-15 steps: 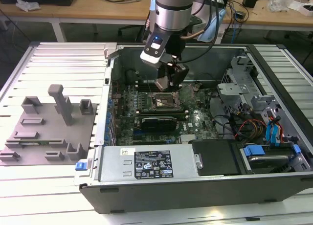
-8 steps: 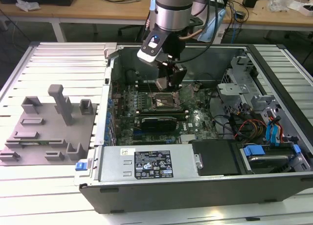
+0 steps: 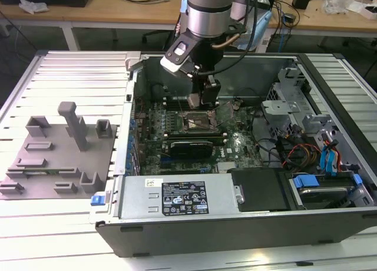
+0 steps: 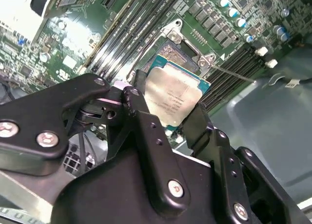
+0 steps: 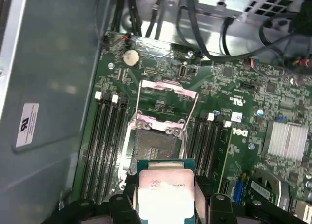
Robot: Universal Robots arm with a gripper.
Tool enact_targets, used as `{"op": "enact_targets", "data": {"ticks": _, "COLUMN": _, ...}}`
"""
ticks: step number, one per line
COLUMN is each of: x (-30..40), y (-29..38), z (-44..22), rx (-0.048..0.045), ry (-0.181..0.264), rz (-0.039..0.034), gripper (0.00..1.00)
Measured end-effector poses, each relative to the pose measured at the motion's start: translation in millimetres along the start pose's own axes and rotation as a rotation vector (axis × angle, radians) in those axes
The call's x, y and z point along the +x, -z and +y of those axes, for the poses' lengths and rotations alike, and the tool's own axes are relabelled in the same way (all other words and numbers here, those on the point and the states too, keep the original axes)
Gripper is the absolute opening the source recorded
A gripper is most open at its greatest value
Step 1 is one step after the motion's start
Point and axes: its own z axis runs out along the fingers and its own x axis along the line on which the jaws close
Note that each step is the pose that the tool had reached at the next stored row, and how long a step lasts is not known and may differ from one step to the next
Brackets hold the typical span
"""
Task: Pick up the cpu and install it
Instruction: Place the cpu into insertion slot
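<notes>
The gripper (image 4: 170,114) is clamped on the cpu (image 4: 176,93) by two opposite edges, likely to keep its underside free to meet the open socket (image 5: 155,147), whose latch frame (image 5: 168,93) stands lifted clear. The cpu hangs just above that socket, metal top facing both wrist views. It is square with no real long axis, its edges roughly parallel to the socket's
</notes>
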Motion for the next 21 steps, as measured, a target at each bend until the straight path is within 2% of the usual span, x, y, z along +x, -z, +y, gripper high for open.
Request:
{"op": "enact_targets", "data": {"ticks": 11, "x": 0.0, "y": -0.2, "z": 0.0, "rx": 0.0002, "ry": -0.173, "rz": -0.0039, "gripper": 0.55}}
{"op": "enact_targets", "data": {"ticks": 14, "x": 0.0, "y": -0.4, "z": 0.0, "rx": 0.0003, "ry": -0.237, "rz": -0.0053, "gripper": 0.55}}
{"op": "enact_targets", "data": {"ticks": 15, "x": 0.0, "y": -0.4, "z": 0.0, "rx": 0.0004, "ry": -0.273, "rz": -0.0061, "gripper": 0.55}}
{"op": "enact_targets", "data": {"ticks": 19, "x": 0.1, "y": -2.8, "z": 0.0, "rx": 0.0003, "ry": -0.274, "rz": -0.0060, "gripper": 0.55}}
{"op": "enact_targets", "data": {"ticks": 21, "x": 0.0, "y": -9.7, "z": -0.2, "rx": 0.0003, "ry": -0.226, "rz": -0.0051, "gripper": 0.55}}
